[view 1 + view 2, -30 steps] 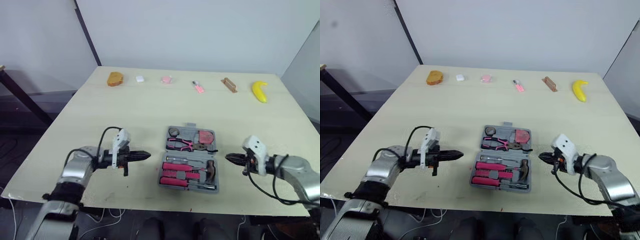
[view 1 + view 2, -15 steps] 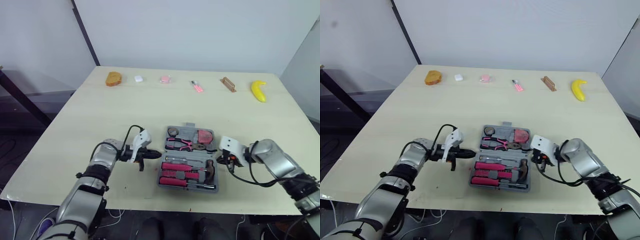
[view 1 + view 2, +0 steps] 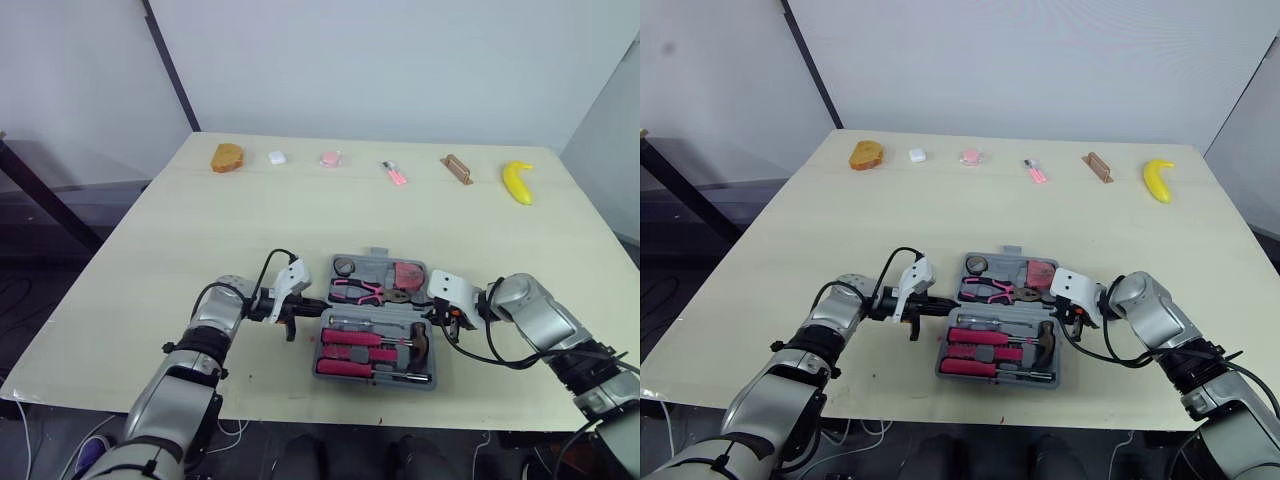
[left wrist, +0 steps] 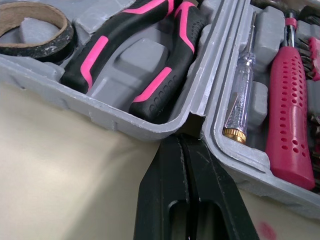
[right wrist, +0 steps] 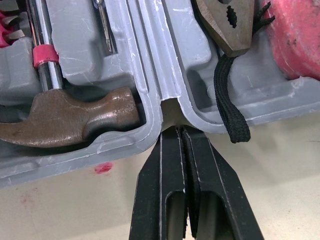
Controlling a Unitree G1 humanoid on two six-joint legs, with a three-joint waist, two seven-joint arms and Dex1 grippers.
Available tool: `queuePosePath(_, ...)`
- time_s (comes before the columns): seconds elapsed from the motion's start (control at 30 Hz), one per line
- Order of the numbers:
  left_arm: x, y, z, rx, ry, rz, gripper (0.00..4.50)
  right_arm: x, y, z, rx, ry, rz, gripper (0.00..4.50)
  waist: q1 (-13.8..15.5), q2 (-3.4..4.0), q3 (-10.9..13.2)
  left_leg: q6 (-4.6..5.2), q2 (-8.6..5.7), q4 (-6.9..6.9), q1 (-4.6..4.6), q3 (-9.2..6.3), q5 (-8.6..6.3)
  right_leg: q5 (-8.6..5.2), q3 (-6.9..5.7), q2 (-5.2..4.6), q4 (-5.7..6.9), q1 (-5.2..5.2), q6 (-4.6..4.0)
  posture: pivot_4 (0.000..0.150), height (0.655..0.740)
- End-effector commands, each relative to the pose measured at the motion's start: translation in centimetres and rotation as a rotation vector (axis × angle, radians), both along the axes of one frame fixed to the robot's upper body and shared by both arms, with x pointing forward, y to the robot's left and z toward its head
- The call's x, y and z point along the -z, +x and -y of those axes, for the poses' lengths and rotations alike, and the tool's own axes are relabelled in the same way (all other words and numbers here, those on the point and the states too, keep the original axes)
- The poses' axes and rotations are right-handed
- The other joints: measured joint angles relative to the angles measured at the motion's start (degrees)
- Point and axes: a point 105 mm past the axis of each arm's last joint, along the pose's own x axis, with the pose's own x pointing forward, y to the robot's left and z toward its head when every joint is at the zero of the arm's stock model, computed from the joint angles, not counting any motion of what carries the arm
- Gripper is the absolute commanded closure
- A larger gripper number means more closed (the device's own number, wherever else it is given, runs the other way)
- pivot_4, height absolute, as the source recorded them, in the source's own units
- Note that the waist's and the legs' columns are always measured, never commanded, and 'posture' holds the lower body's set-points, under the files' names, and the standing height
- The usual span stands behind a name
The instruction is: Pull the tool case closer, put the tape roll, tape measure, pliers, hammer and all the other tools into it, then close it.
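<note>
Both arms have come in from a second ago, when they hung well off to either side of the tool case (image 4: pixel 115 119). Now the left gripper (image 4: pixel 184 142) has its two black fingers pressed flat together with nothing between them, tips touching the notch at the left end of the case's hinge. The right gripper (image 5: pixel 177 132) is equally narrow and empty, tips in the matching notch at the right end.

That grey case lies open and flat in the lower centre of the head view, near the front edge of the table (image 3: pixel 250 220). Its far half holds the tape roll (image 4: pixel 65 30), the pink-and-black pliers (image 3: pixel 358 290) and a red item that is probably the tape measure (image 3: pixel 408 273). Its near half holds the hammer (image 5: pixel 75 117), a clear tester screwdriver (image 4: pixel 240 95) and a pink-handled screwdriver (image 4: pixel 287 110).
</note>
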Motion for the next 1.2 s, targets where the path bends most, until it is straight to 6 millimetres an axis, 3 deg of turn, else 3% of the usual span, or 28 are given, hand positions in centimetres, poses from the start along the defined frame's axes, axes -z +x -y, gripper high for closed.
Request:
queuePosePath(0.03, 0.1, -1.3, 0.8, 0.065, -0.019, -0.007, 4.50, -0.5, -0.9, -1.8, -0.072, 0.053, 0.000, 4.40, -0.04, 0.00, 0.00, 0.00, 0.00, -0.01, 0.00, 0.00, 0.00, 0.00, 0.01, 0.00, 0.00, 0.00, 0.00, 0.150, 0.7400)
queuePosePath(0.63, 1.0, -3.7, 1.0, 0.072, -0.013, -0.045, 4.50, 0.1, -2.5, -0.7, -0.057, 0.040, -0.035, 4.40, 0.14, 0.01, -0.01, 0.00, 0.00, -0.01, 0.01, -0.01, 0.00, 0.00, -0.02, -0.02, 0.00, 0.01, 0.00, 0.150, 0.7400)
queuePosePath(1.2, 1.3, -4.7, 1.0, 0.076, -0.013, -0.064, 4.50, 0.3, -3.2, 0.0, -0.041, 0.033, -0.059, 4.40, 0.25, 0.01, -0.01, 0.00, 0.00, 0.00, 0.01, -0.01, 0.00, 0.00, -0.03, -0.03, 0.00, 0.02, 0.00, 0.150, 0.7400)
